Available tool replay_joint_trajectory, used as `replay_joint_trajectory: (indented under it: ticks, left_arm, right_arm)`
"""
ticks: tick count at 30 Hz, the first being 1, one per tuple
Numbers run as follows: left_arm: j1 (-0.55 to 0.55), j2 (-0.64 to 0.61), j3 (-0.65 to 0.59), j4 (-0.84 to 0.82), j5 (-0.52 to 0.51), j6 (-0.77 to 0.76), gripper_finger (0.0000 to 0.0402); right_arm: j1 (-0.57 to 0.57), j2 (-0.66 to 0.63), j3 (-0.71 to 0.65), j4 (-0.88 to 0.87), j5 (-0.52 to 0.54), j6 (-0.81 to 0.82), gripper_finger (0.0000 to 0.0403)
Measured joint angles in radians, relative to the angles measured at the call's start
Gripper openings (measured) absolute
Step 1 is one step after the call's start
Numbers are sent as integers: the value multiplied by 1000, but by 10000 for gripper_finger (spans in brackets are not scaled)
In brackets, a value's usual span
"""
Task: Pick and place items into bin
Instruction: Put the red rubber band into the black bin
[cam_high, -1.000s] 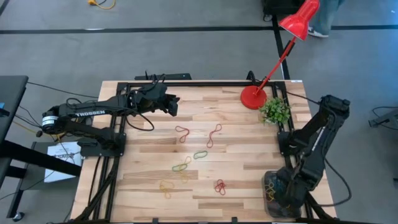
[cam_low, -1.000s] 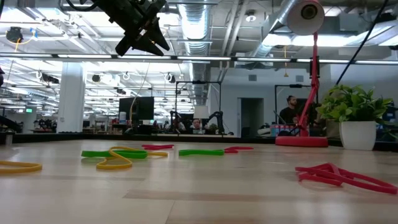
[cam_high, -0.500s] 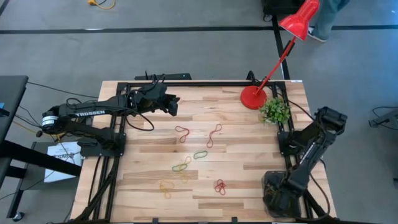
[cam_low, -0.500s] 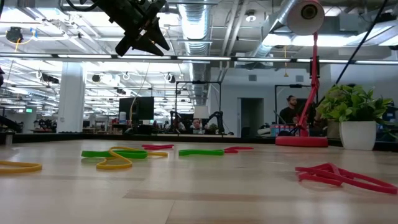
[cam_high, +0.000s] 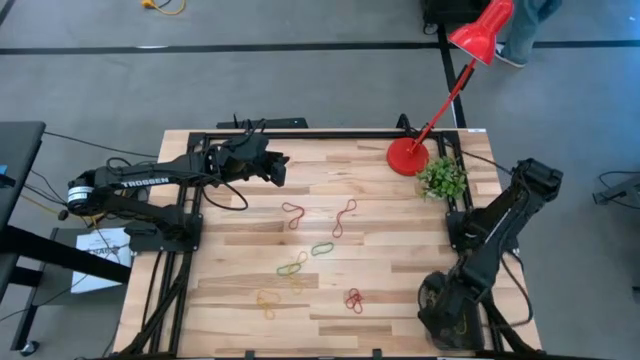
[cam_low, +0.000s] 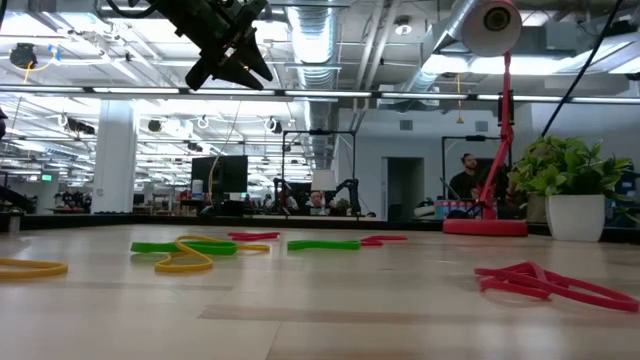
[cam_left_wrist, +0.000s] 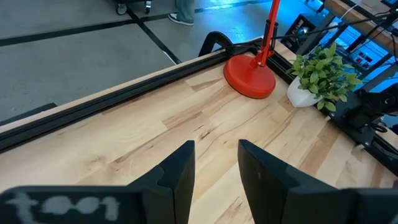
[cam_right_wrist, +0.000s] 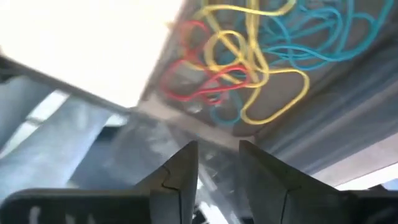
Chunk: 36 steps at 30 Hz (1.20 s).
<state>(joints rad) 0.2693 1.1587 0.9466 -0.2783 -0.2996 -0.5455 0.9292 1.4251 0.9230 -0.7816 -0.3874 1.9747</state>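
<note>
Several loops lie flat mid-table: red ones (cam_high: 292, 213) (cam_high: 345, 215) (cam_high: 354, 299), a green one (cam_high: 322, 248), a green and yellow pair (cam_high: 292, 266) and a yellow one (cam_high: 266, 303). The bin (cam_right_wrist: 180, 121) sits at the table's near right corner, mostly hidden under my right arm in the high view. It holds yellow, red and blue loops (cam_right_wrist: 249, 56). My right gripper (cam_high: 441, 312) (cam_right_wrist: 217, 165) hangs just over the bin, open, with nothing between its fingers. My left gripper (cam_high: 283, 166) (cam_left_wrist: 216, 165) hovers open above the table's far left part.
A red lamp base (cam_high: 407, 157) and a small potted plant (cam_high: 441, 178) stand at the far right, and the lamp's arm leans over that corner. Black frame rails (cam_high: 300, 133) run along the table's edges. People sit in the room beyond (cam_low: 466, 175).
My right gripper has shifted a little toward the table's left edge and now covers the bin, which showed beside it a second ago. The loops on the table have not moved.
</note>
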Motion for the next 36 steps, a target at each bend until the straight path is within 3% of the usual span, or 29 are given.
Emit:
replay_joint_trajectory:
  ticks: [8,15,21,25,30,36]
  left_arm:
    - [0,0,0,-1,14,0,112]
    - [-7,39,2,-39,154,-20,112]
    - [-37,161,1,-111,164,-50,112]
    - [-63,282,1,-137,187,-50,112]
    - [-96,451,1,-120,310,-35,112]
    - [-114,597,0,-100,300,-18,112]
  right_arm:
    - [-150,-139,0,-129,46,-193,113]
    - [-335,-179,0,-187,351,-398,113]
    - [-530,-176,0,-129,567,-576,113]
    - [-654,-176,0,-65,584,-683,113]
    - [-768,-176,0,29,584,-806,113]
    - [-840,-176,0,133,575,-907,113]
